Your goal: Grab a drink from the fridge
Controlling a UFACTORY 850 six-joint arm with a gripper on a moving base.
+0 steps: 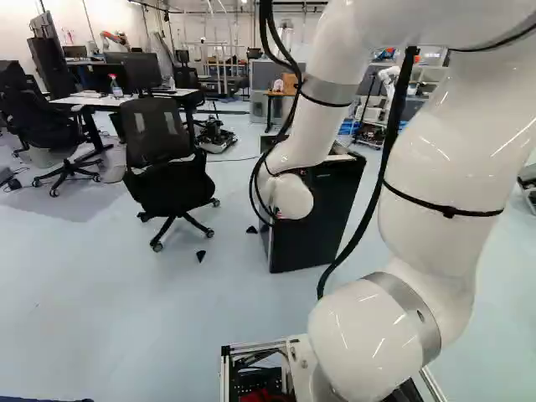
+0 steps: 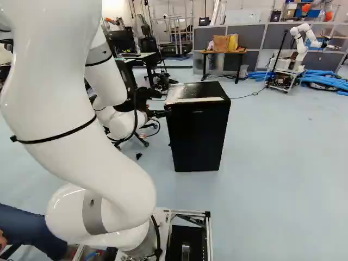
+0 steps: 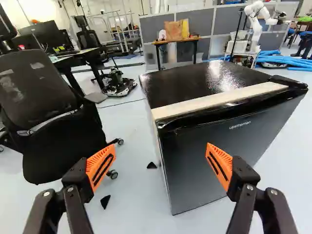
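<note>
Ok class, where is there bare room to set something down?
The fridge top looks bare behind its pale strip, as does the floor right of the fridge in the right base view. Crowded: between fridge and nearest office chair, where two black pieces lie.

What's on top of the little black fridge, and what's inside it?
On top of the black fridge, a pale flat strip runs across, just behind the door. The door is closed and hides the inside, so I can't see any drinks.
</note>
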